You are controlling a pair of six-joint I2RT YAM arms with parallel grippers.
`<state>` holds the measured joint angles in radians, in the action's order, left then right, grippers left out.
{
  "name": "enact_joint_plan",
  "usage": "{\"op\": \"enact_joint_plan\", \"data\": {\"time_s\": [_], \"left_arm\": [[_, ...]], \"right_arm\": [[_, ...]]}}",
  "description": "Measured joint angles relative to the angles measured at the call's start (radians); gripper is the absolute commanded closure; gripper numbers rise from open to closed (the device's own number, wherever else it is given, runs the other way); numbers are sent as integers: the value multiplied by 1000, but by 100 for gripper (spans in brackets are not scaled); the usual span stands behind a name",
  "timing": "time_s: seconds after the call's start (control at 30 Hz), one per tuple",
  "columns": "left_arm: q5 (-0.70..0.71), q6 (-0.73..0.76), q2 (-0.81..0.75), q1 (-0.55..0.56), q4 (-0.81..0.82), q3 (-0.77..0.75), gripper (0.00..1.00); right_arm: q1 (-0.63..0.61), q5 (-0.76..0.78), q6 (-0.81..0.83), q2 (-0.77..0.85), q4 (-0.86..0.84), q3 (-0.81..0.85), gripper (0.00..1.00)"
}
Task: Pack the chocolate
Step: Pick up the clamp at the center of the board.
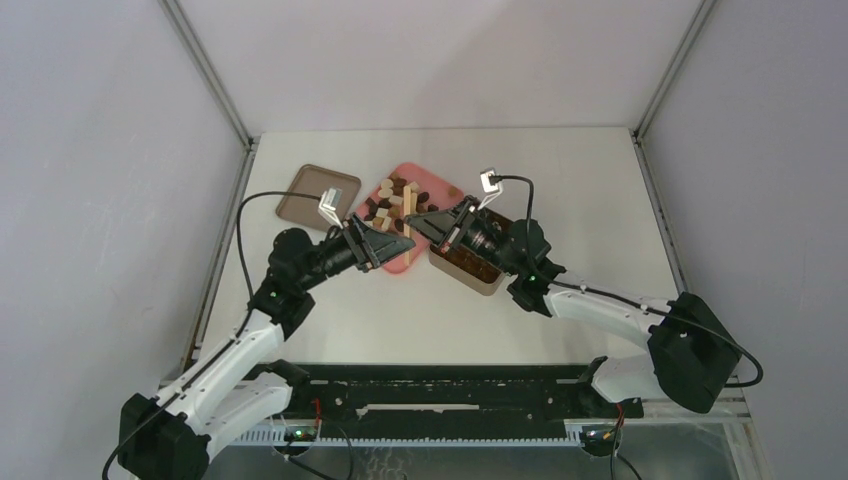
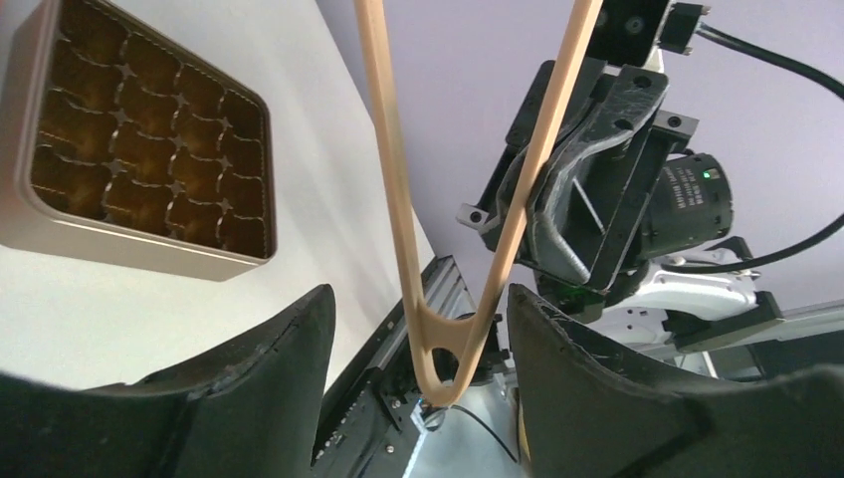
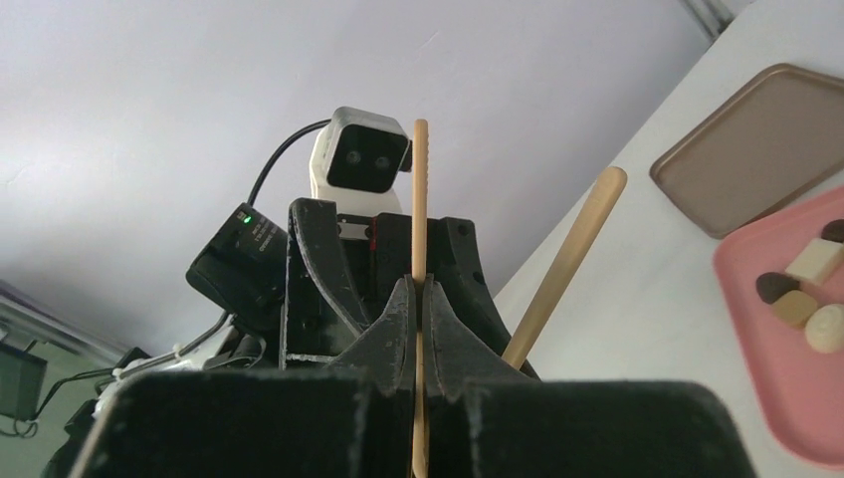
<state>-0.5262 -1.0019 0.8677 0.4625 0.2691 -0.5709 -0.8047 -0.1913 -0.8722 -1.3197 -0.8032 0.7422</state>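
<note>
Right gripper (image 3: 419,294) with wooden tongs (image 3: 421,199) near chocolate (image 3: 796,307) on pink tray (image 3: 776,388).

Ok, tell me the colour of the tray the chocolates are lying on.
The tray is pink; the top external view shows it best.

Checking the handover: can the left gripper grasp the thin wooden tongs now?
Probably yes: the joined end of the thin wooden tongs sits between the open fingers of the left gripper, unobstructed; the right gripper clamps one leg.

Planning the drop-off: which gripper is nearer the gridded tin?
Right. The right gripper hangs by the tin's edge; the left gripper is farther off, over the pink tray.
</note>
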Motion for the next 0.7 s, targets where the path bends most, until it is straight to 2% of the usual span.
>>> {"op": "enact_joint_plan", "data": {"time_s": [0.37,0.7], "left_arm": [[-12,-72,37,28,92,0,44],[-17,-87,47,39,126,0,74]], "right_arm": [[-1,-42,-24,-37,-81,0,100],[-2,-64,-34,-60,-108,0,99]]}}
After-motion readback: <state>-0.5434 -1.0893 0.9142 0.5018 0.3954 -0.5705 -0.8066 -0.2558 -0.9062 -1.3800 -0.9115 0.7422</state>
